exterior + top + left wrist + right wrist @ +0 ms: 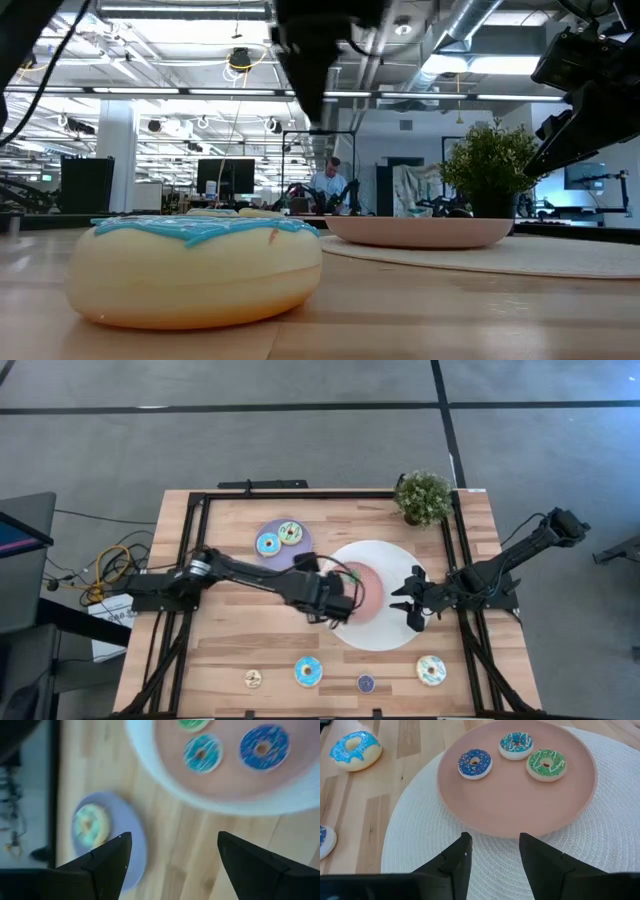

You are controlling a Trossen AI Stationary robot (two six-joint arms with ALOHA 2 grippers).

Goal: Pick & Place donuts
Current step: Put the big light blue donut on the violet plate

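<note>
1. Donuts on the pink plate: three minis lie near its rim, apart from one another: dark-blue, teal, green. The plate rests on a white woven mat.
2. Donuts on the lilac plate: a blue-iced donut and a pale green-iced one, just beside each other.
3. Donuts loose on the table's near edge: tan mini, large blue-iced, purple mini, cream-iced.
4. Left gripper: over the pink plate's left side, fingers spread wide, holding nothing.
5. Right gripper: over the mat's right part, fingers partly parted and empty.
6. Step in hand, as judged: a release over the pink plate looks complete. The next move calls for reaching one of the four loose donuts and closing across its ring.
7. Surroundings: potted plant at the far right corner.
</note>
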